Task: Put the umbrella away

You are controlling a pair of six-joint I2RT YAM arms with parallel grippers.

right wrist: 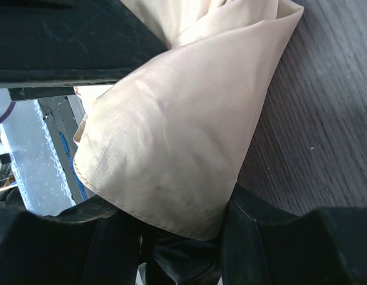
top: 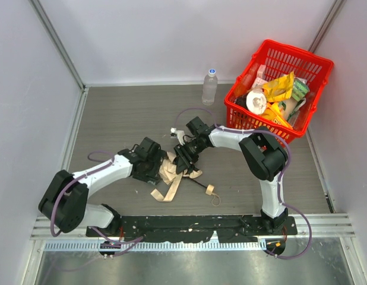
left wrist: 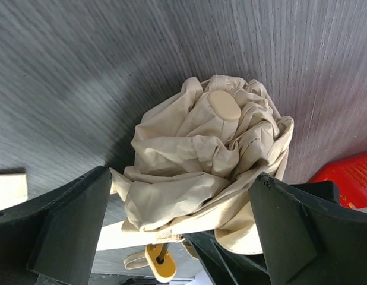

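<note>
The umbrella (top: 169,172) lies bunched on the grey table, its cream fabric (left wrist: 201,160) crumpled with the round cap on top. Its small beige handle (top: 210,190) with loop points to the right front, and a strap (top: 165,193) trails toward the near edge. My left gripper (top: 158,165) stands open, wide fingers (left wrist: 70,231) on either side of the bundle (left wrist: 183,219). My right gripper (top: 183,159) comes from the other side and is shut on a fold of the umbrella (right wrist: 171,166). The handle (left wrist: 160,261) shows below the fabric in the left wrist view.
A red basket (top: 255,119) with packets and other items stands at the back right, seen also as a red corner (left wrist: 350,172). A water bottle (top: 209,87) stands upright near the back wall. White walls enclose the table; a rail (top: 326,222) runs along the near edge.
</note>
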